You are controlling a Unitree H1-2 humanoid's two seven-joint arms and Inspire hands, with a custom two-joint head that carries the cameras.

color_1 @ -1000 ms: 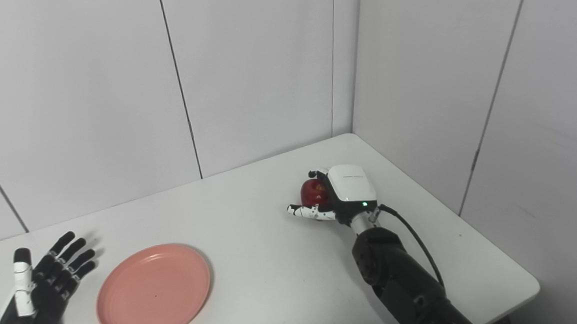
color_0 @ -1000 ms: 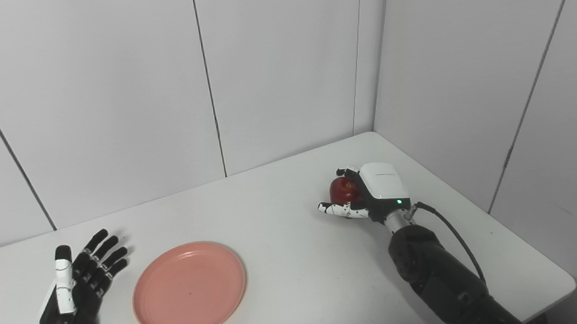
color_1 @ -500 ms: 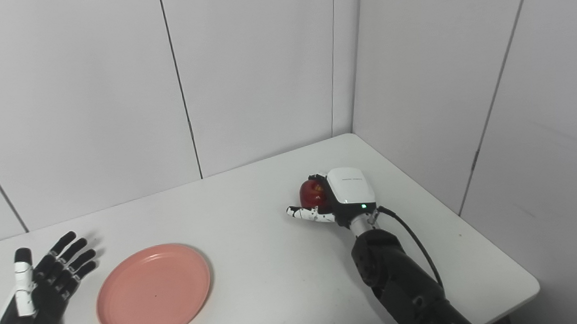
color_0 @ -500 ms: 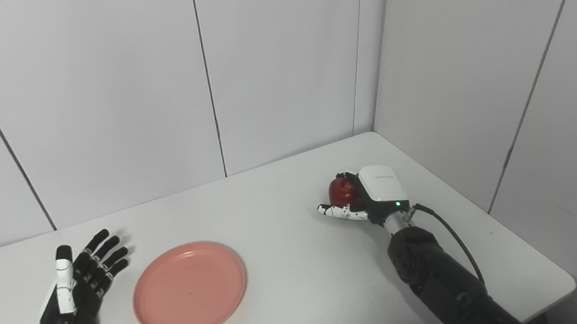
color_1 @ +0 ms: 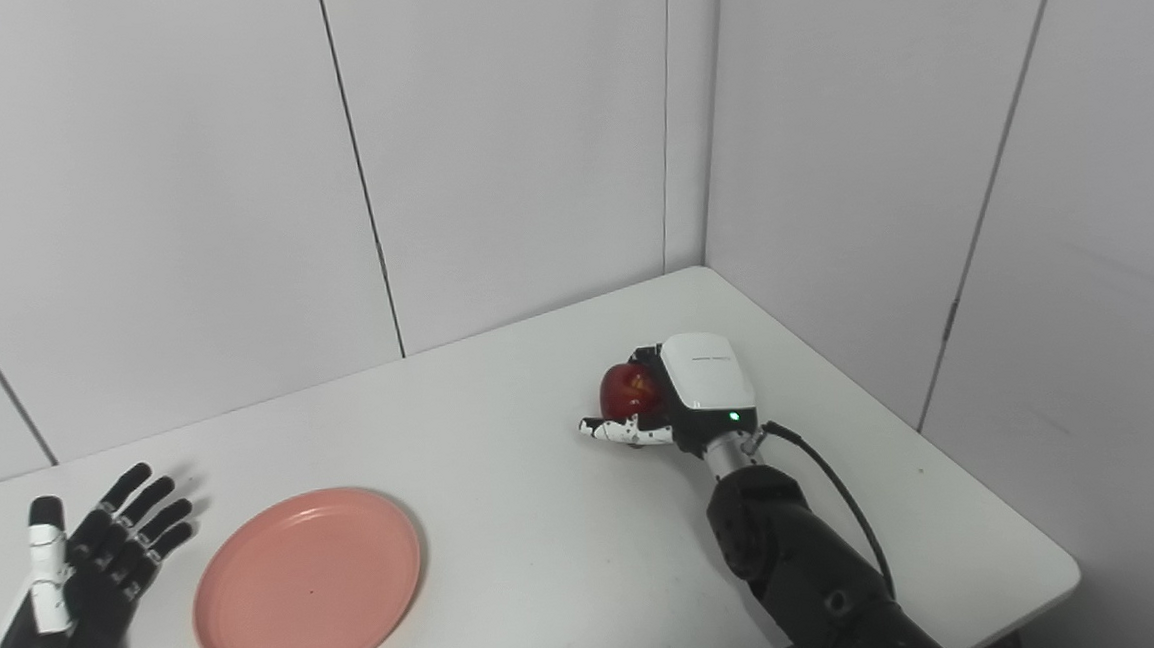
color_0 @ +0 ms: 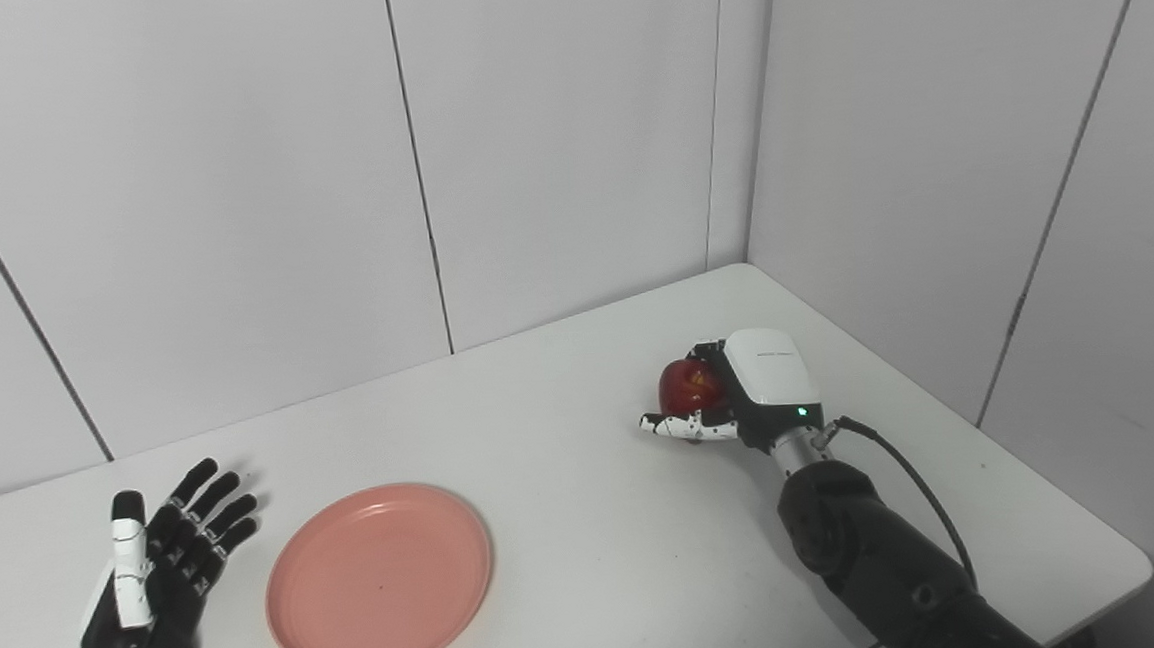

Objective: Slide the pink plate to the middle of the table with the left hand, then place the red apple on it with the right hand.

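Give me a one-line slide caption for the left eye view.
Right hand grips the red apple; left hand lies open beside the pink plate.

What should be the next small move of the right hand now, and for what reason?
Probably lift the red apple a little off the table. The right hand already wraps it, fingers behind and thumb in front, but it seems to sit low near the surface. The pink plate lies empty, and the left hand is open beside it.

pink plate (color_0: 379, 578), red apple (color_0: 683, 386), white table (color_0: 589, 524), black left hand (color_0: 152, 580)
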